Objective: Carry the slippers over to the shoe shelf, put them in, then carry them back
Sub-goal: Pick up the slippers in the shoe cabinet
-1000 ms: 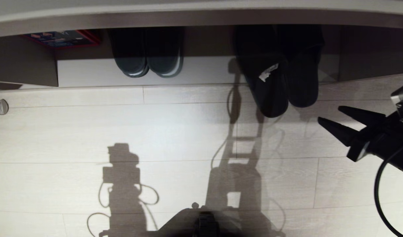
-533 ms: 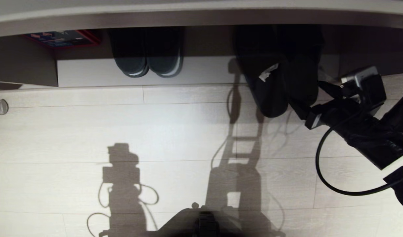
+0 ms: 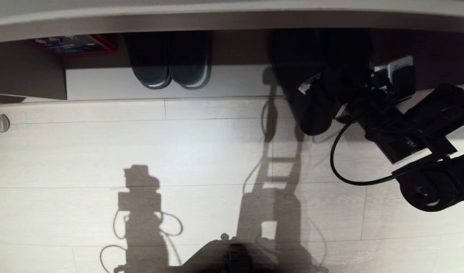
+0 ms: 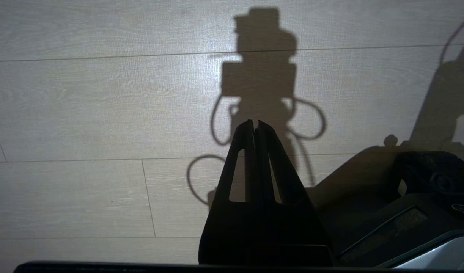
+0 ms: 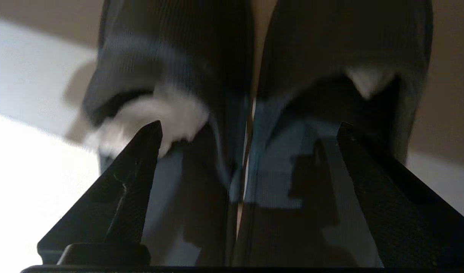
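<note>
The slippers (image 3: 311,110), a dark grey pair with a white tag (image 3: 309,84), lie toes-in in the shoe shelf (image 3: 235,81), heels sticking out over the floor. My right gripper (image 3: 343,91) has reached over the right slipper's heel and hides much of it. In the right wrist view this gripper (image 5: 250,127) is open wide. The two slippers (image 5: 171,57) lie side by side under and between its fingers, and nothing is gripped. My left gripper (image 4: 254,123) is shut and empty above the bare floor, out of the head view.
A chunkier black pair with white-edged soles (image 3: 171,64) stands in the shelf further left, beside a red and blue box (image 3: 70,43). A small round disc (image 3: 1,122) sits on the pale plank floor at far left. My base (image 3: 235,258) shows at the bottom edge.
My right arm has swung in from the right edge, up and left to the slippers' heels, and its jaws have opened wider. The slippers and the left arm have not moved.
</note>
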Controlling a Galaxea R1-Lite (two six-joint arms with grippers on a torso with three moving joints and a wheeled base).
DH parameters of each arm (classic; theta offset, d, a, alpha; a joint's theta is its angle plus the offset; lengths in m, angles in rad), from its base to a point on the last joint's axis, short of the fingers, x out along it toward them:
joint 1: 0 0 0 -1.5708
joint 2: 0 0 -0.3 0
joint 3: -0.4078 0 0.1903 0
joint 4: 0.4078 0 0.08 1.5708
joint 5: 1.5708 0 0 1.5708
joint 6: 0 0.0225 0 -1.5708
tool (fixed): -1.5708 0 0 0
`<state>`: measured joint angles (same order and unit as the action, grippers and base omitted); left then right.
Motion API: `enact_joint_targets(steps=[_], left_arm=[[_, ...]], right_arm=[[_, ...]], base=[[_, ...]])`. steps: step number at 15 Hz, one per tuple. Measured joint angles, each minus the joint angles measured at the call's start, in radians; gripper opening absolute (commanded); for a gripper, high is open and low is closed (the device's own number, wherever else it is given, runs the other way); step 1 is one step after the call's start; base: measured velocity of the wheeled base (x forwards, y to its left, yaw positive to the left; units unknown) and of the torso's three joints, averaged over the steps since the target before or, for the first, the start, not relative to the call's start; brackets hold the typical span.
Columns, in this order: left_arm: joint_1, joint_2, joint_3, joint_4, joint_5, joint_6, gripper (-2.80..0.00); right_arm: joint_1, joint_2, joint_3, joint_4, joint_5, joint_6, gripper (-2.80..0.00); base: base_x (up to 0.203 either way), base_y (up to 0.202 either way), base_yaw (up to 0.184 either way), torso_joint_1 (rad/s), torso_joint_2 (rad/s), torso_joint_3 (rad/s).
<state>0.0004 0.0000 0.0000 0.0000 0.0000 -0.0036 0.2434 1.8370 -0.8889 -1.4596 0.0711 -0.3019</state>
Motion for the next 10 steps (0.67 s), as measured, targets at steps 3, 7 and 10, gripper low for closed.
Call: enact_joint_targets(steps=[3, 7, 10], left_arm=[[0.000, 0.000, 0.000, 0.000, 0.000, 0.001, -2.80], [0.000, 0.000, 0.000, 0.000, 0.000, 0.000, -2.80], [0.000, 0.000, 0.000, 0.000, 0.000, 0.000, -2.80]], right_arm=[[0.001, 0.055, -0.087, 0.000, -0.002, 0.007, 0.00], [0.006, 0.124, -0.202, -0.005, -0.005, 0.019, 0.00], [0.017, 0.167, -0.287, -0.009, -0.010, 0.033, 0.00]], base=[[0.000, 0.000, 0.000, 0.000, 0.00, 0.000], [0.000, 0.000, 0.000, 0.000, 0.00, 0.000], [0.000, 0.000, 0.000, 0.000, 0.00, 0.000]])
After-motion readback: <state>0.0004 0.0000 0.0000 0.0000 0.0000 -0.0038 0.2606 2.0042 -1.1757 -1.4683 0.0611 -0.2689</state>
